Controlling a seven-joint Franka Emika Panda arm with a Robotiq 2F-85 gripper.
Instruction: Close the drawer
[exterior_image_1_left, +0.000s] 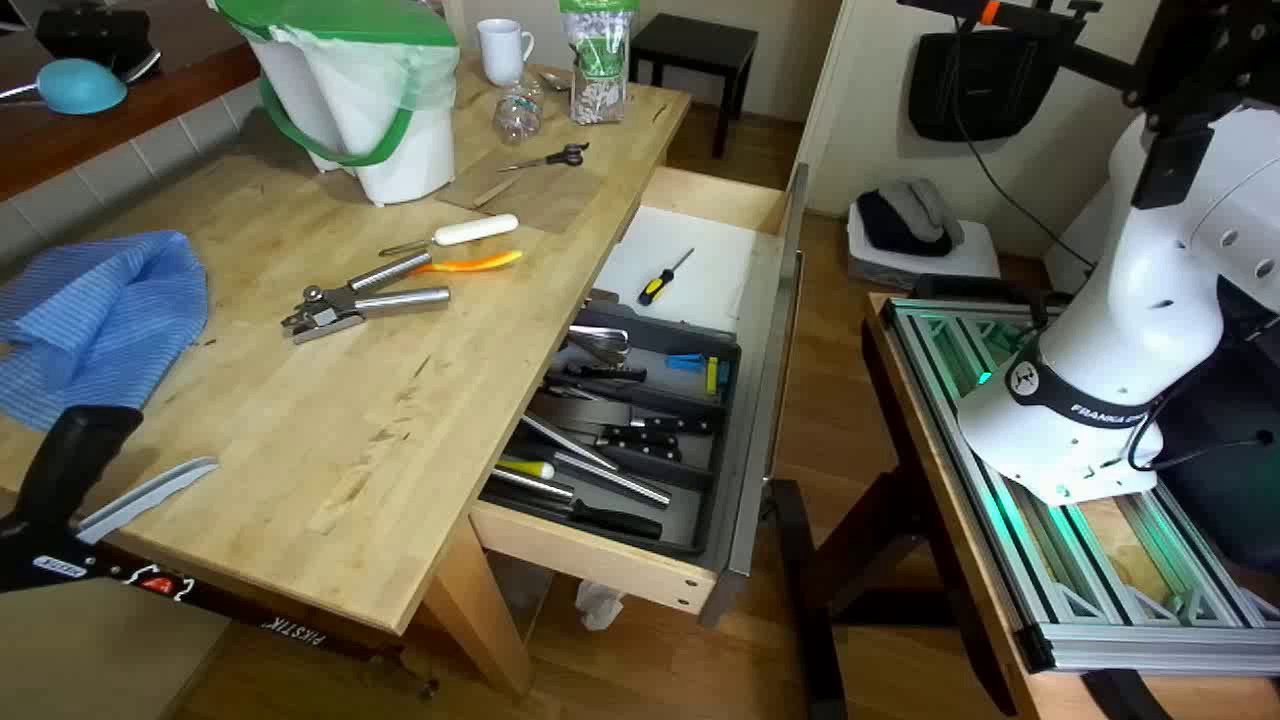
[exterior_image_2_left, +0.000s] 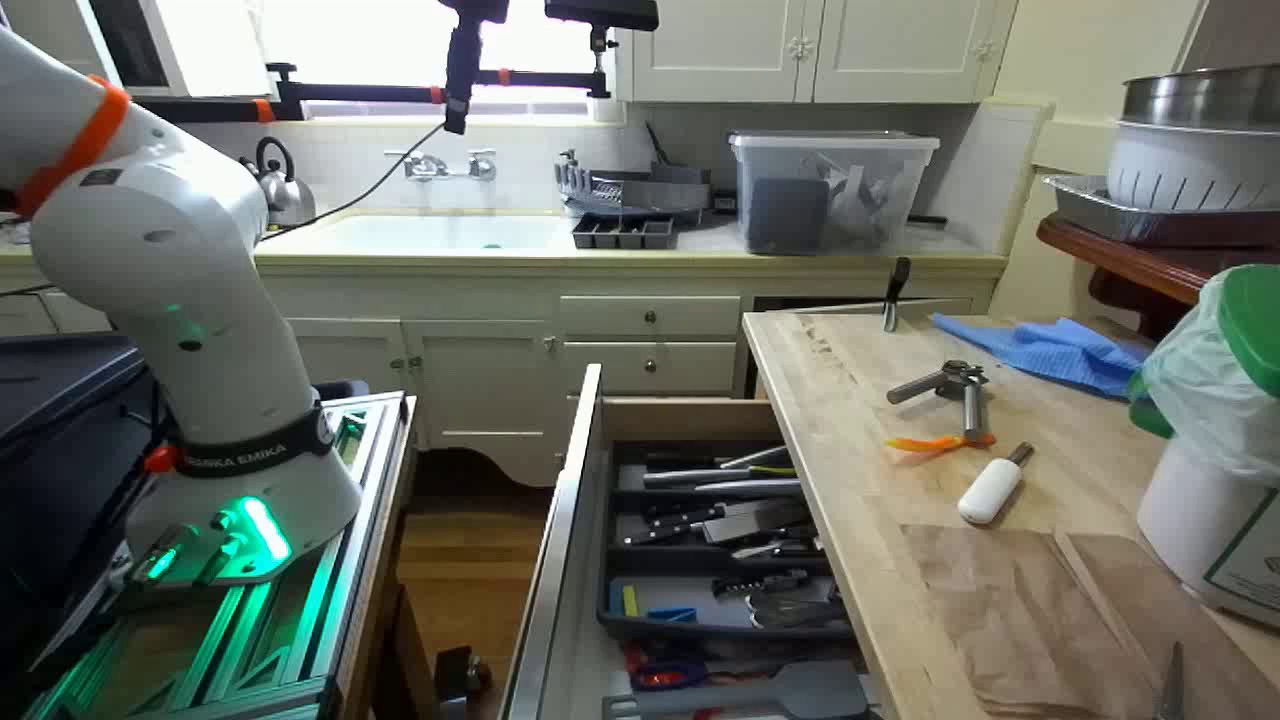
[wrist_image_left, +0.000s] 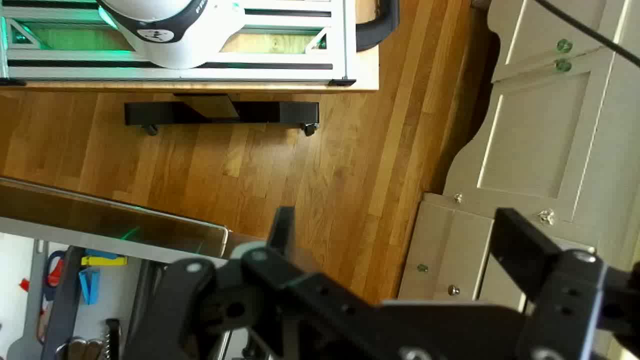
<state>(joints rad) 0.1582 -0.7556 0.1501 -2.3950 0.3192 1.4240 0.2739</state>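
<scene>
The drawer (exterior_image_1_left: 765, 340) is pulled well out from under the wooden table, and it also shows in an exterior view (exterior_image_2_left: 565, 520). It has pale wooden sides and a grey top edge along its front. A dark grey tray (exterior_image_1_left: 722, 440) inside holds knives and other utensils. A yellow-black screwdriver (exterior_image_1_left: 657, 286) lies on the white drawer bottom. In the wrist view the drawer's front edge (wrist_image_left: 110, 243) runs along the lower left. My gripper (wrist_image_left: 397, 235) is open with nothing between its fingers; floor and cabinets show behind it. The gripper itself partly shows at the top of the exterior views.
The wooden table (exterior_image_1_left: 400, 400) carries a white bin (exterior_image_1_left: 405, 150), a can opener (exterior_image_1_left: 330, 308), a blue cloth (exterior_image_1_left: 100, 300) and scissors (exterior_image_1_left: 560, 157). The robot's wheeled stand (exterior_image_2_left: 370, 480) faces the drawer across a strip of floor. Cream cabinets (wrist_image_left: 540, 135) stand beyond.
</scene>
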